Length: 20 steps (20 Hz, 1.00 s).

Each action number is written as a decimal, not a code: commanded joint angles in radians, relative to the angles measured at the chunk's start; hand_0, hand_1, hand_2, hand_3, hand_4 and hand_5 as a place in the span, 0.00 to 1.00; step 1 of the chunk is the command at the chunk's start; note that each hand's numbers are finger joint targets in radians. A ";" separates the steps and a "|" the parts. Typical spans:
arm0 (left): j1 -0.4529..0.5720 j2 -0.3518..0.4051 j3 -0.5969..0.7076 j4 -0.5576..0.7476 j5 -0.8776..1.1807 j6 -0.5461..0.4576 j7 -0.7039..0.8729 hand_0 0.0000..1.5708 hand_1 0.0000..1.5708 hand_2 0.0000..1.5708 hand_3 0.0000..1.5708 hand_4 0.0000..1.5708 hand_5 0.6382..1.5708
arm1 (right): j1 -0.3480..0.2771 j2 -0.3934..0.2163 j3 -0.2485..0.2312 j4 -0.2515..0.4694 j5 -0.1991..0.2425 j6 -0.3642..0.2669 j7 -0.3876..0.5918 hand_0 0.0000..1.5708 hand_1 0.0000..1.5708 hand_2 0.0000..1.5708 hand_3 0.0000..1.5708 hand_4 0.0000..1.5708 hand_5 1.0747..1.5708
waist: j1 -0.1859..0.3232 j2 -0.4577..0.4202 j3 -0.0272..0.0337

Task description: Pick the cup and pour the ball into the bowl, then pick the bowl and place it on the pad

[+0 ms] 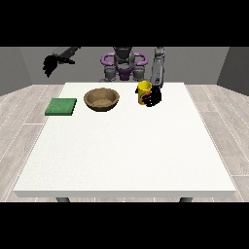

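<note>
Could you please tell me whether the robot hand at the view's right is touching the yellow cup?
Touching. The front view shows the robot hand at the view's right against the side of the yellow cup, its dark fingers overlapping the cup's lower right edge with no gap.

Upright yellow cup (143,90), brown bowl (101,99) beside, green pad (61,106).

No readable text, labels or numbers anywhere.

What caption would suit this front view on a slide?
Hand at the view's right wraps the yellow cup beside the wooden bowl; green pad waits.
</note>
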 commanded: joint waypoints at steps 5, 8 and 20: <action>-0.129 0.270 -0.117 0.014 -0.228 0.040 0.366 0.92 0.92 1.00 1.00 1.00 0.71 | 0.016 0.012 0.001 0.102 0.015 -0.029 0.066 0.00 0.00 0.00 0.00 0.00 1.00 | 0.068 -0.186 -0.0042; -0.229 0.329 -0.131 0.021 -0.280 0.032 0.474 0.93 0.93 1.00 1.00 1.00 0.69 | -0.009 -0.003 0.000 0.123 0.018 -0.014 0.053 0.00 0.00 0.00 0.00 0.00 0.99 | 0.050 -0.148 -0.0065; -0.326 0.201 -0.315 -0.010 -0.587 0.140 0.838 0.95 0.95 1.00 1.00 0.96 0.67 | 0.019 -0.033 -0.026 0.241 0.020 0.064 -0.062 0.00 0.00 0.00 0.00 0.00 1.00 | 0.035 -0.187 -0.0070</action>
